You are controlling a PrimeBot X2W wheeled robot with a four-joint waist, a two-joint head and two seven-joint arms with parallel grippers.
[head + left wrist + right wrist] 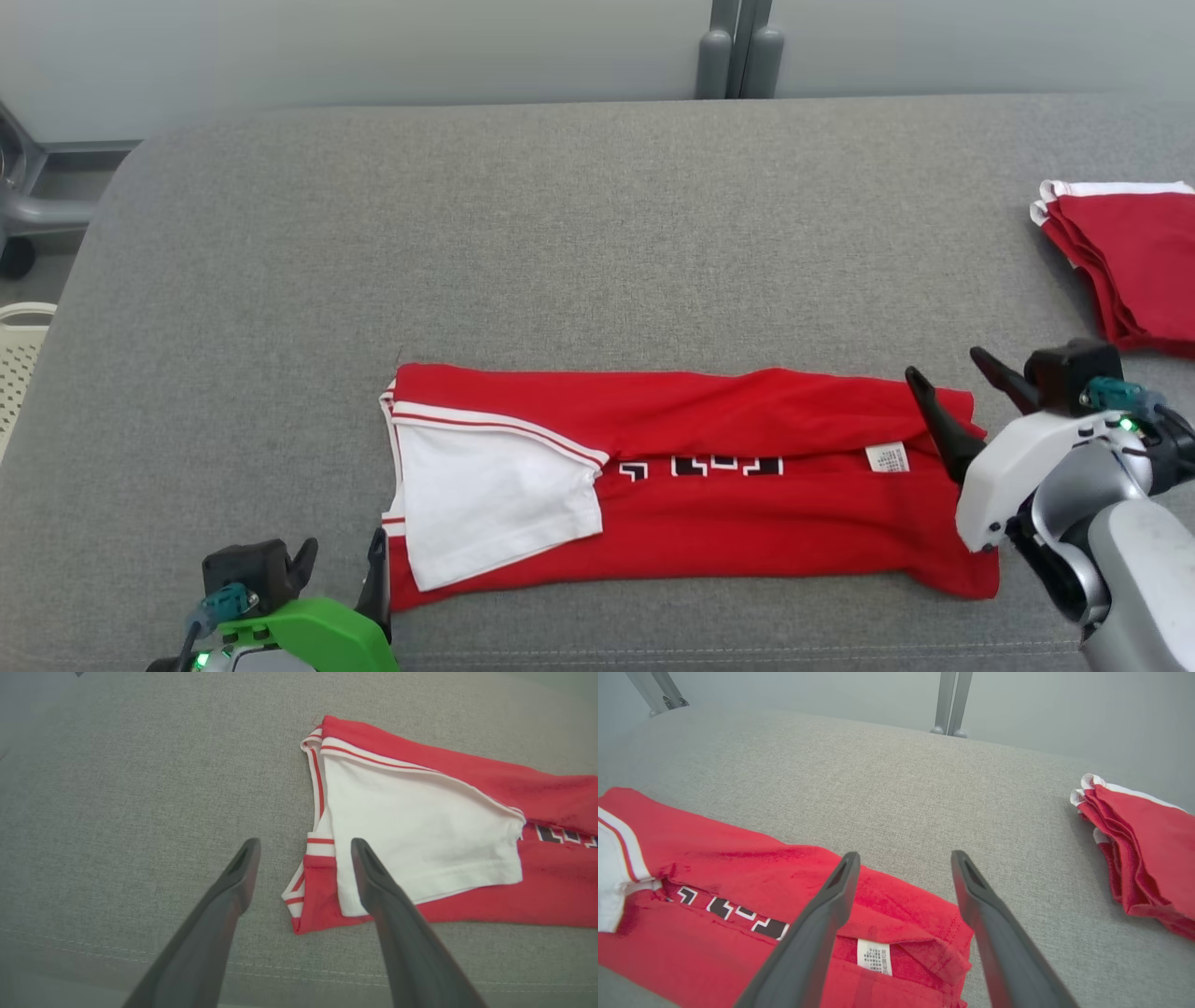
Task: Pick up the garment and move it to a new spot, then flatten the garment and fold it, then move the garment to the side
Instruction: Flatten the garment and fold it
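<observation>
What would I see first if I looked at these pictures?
First, the bright red jersey, folded into a long strip with a white sleeve at its left end, lying near the front of the grey padded surface. Next, the pile of folded red garments at the far right. The left gripper is open by the sleeve end, and the right gripper is open over the other end.

The left gripper [343,551] sits low by the cushion's [560,233] front edge, fingers spread wide. The right gripper [943,366], on a pale bent wrist, angles inward from the right, fingers equally apart.
</observation>
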